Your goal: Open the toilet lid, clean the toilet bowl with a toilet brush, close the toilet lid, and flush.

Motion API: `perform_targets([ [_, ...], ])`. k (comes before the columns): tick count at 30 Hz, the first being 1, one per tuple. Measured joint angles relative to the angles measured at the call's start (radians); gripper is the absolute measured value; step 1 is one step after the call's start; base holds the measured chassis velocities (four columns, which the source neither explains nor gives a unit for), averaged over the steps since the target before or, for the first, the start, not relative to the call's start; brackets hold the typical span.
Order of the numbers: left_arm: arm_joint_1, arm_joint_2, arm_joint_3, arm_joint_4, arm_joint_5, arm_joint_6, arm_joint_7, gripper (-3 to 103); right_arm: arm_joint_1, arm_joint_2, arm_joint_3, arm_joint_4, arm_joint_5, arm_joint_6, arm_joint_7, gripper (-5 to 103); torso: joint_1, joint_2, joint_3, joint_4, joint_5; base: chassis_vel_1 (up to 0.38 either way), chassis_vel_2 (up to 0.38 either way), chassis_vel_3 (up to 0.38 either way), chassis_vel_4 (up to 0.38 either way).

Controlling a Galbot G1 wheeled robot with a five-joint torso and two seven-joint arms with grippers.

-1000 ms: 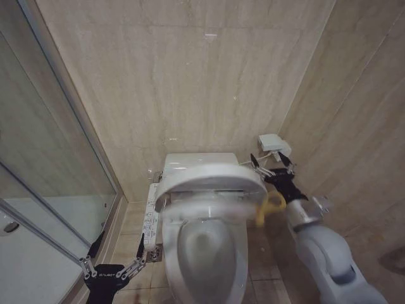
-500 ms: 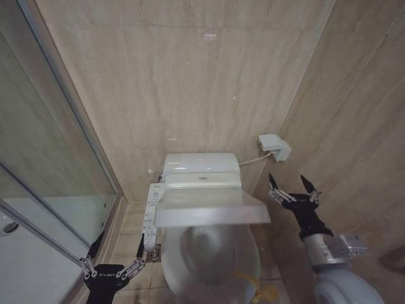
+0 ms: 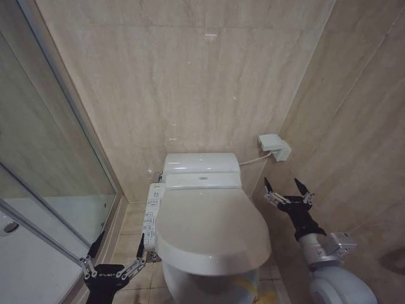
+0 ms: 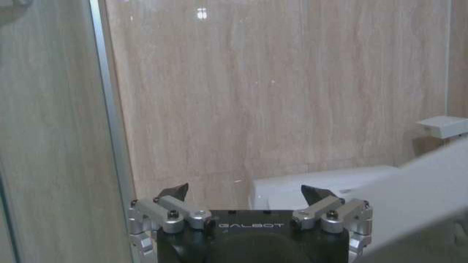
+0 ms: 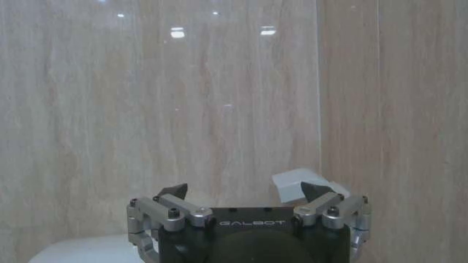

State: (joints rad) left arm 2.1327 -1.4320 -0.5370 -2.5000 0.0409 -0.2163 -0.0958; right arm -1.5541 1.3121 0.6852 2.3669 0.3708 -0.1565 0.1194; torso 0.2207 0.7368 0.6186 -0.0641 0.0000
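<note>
The toilet lid was seen still partly raised over the toilet bowl, so that only the front part of the bowl was visible below the lid's front edge. A small yellow tag was seen at the seat's front rim, on the robot's right side. Behind the lid, the white tank was placed against the beige tiled wall, and a narrow control panel was attached along the toilet's left side. The right gripper was held in the air to the right of the toilet, near the side wall and apart from the lid, with its fingers spread wide and nothing between them. In the right wrist view the same gripper was pointed toward the wall, and a small white box was seen mounted on the wall behind one finger. The same box was seen in the head view above the right gripper, with a cable going toward the tank. The left gripper was kept low at the toilet's left side, next to the glass shower partition, also opened and empty. In the left wrist view the left gripper was directed at the wall, and part of the lid was seen beside it.
</note>
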Motion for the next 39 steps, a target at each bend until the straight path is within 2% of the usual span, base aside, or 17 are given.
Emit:
perform_targets([
  [16, 0.0, 0.0, 0.0, 0.0, 0.0, 0.0, 0.0, 100, -0.002, 0.014, -0.008, 0.027, -0.013, 0.001, 0.008, 100, 0.0, 0.0, 0.0, 0.0003, 0.0, 0.018, -0.012, -0.016, 0.015],
  [39, 0.0, 0.0, 0.0, 0.0, 0.0, 0.0, 0.0, 100, 0.014, 0.004, -0.02, -0.002, -0.023, 0.026, 0.003, 100, 0.0, 0.0, 0.0, 0.0002, -0.0002, 0.23, -0.23, -0.222, 0.226],
])
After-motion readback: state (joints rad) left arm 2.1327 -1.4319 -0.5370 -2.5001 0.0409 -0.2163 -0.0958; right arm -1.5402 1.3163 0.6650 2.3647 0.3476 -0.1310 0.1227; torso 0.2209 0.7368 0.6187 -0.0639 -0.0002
